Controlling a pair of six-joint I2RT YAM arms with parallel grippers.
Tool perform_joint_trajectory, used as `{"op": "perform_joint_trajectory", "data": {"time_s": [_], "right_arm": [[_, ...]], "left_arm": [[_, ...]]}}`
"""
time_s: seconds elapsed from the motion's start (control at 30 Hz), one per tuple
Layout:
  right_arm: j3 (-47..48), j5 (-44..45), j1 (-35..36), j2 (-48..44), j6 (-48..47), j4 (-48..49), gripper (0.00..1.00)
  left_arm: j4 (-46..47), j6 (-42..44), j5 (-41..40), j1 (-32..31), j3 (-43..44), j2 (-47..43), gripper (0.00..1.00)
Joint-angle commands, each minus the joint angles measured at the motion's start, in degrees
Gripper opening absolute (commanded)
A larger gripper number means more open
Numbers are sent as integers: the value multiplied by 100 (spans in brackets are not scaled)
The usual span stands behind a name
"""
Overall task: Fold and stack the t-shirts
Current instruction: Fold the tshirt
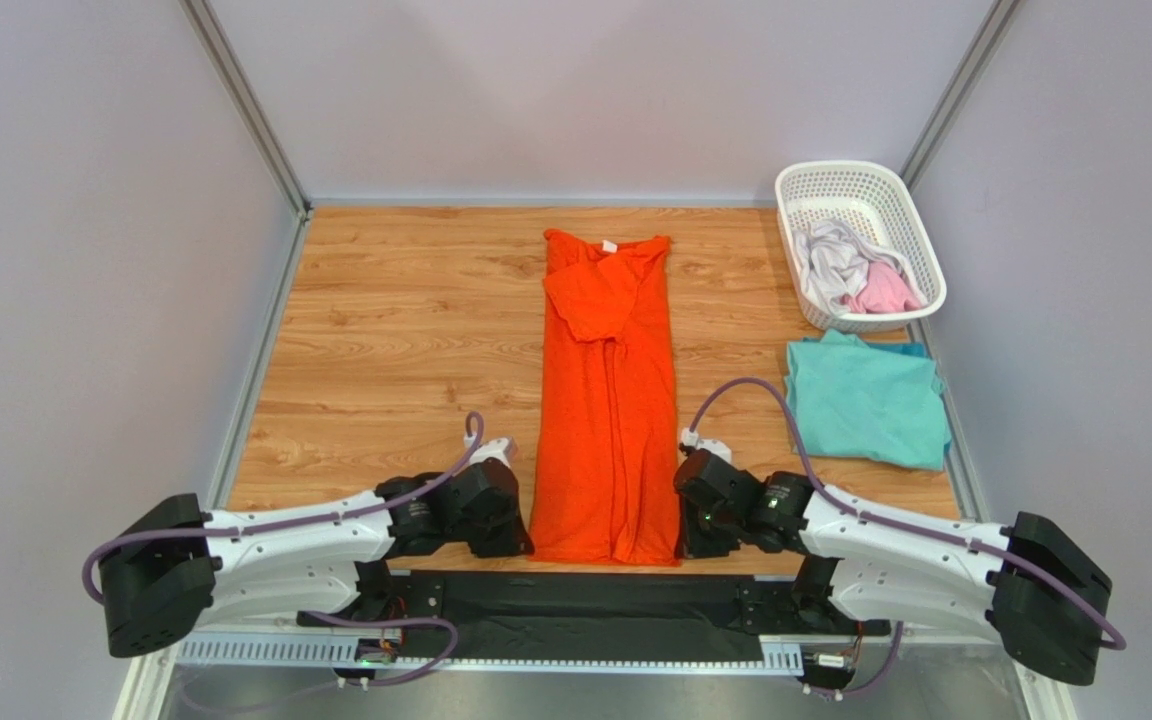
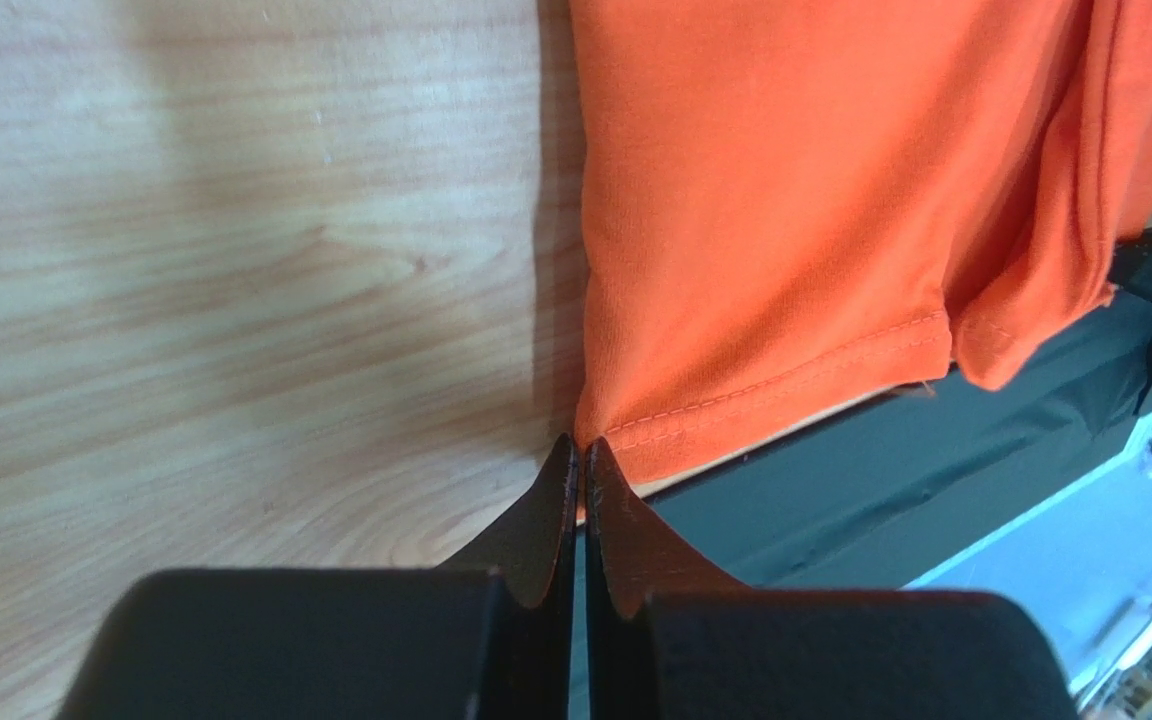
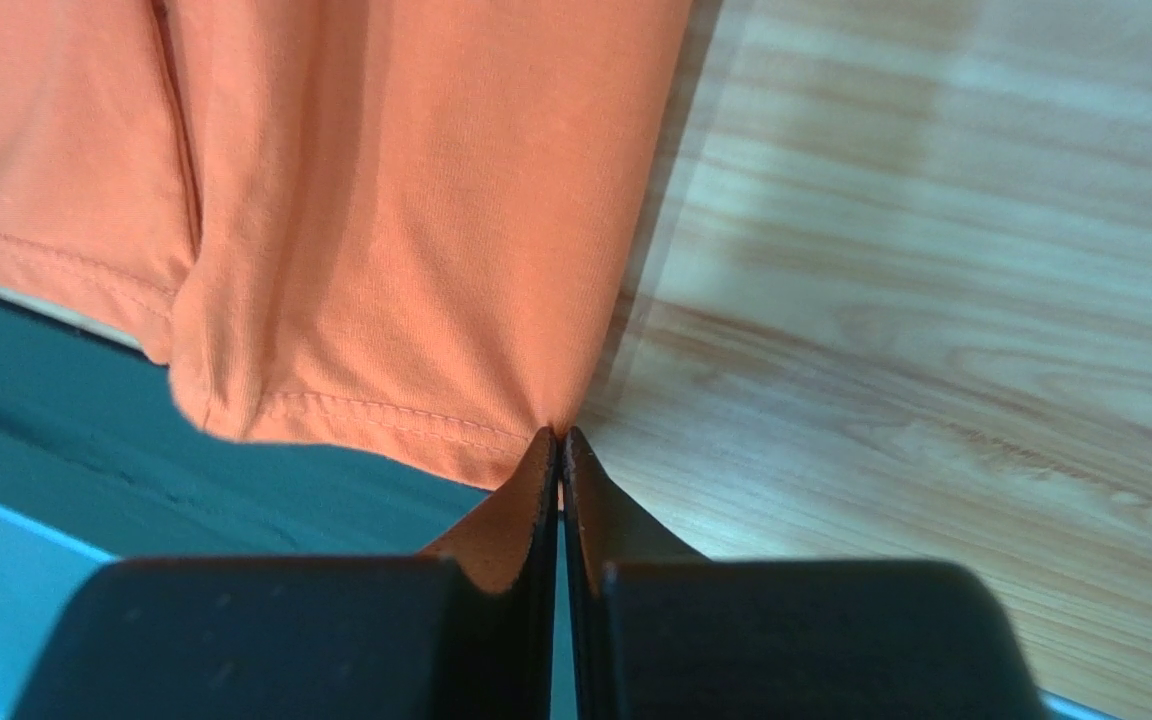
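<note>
A bright orange t-shirt (image 1: 608, 402) lies in a long narrow strip down the middle of the wooden table, sleeves folded in, collar at the far end. My left gripper (image 2: 579, 446) is shut on the hem's near left corner (image 2: 612, 428). My right gripper (image 3: 560, 435) is shut on the hem's near right corner (image 3: 537, 420). Both pinch the cloth at the table's near edge. A folded teal t-shirt (image 1: 866, 398) lies flat at the right. A pale grey-white t-shirt (image 1: 835, 258) and a pink one (image 1: 886, 290) sit crumpled in the basket.
The white lattice basket (image 1: 898, 203) stands at the far right corner. A black strip (image 1: 597, 612) runs along the near edge between the arm bases. Grey walls close in the table on three sides. Bare wood (image 1: 387, 345) spreads to the left of the orange shirt.
</note>
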Motion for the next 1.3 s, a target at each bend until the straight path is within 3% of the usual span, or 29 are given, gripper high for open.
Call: {"op": "perform_joint_trajectory", "data": {"time_s": [0.0,0.23,0.33,0.6,0.87,1.0,1.27], "right_arm": [[-88,-289,185,-149,76,21,0],[395,-60,432,-166,-3,-73,0],[711,439,423,-245,-187,-398,0],[1494,1170,213,-272,-810,-592,0],[2057,1794,-314,123,-1277,-242,0],[2092,1251,-946,325,-1628,460,0],[2706,697,-1931,1072,-2148,963,0]], "left_arm": [[-410,60,147,-141,-114,-231,0],[-419,219,288,-194,167,-680,0],[-489,315,200,-203,421,-882,0],[-858,491,-827,-186,1046,-979,0],[-999,1071,-767,490,2021,-66,0],[-999,1510,-635,1052,2601,479,0],[-894,1976,-407,1712,3506,1481,0]]}}
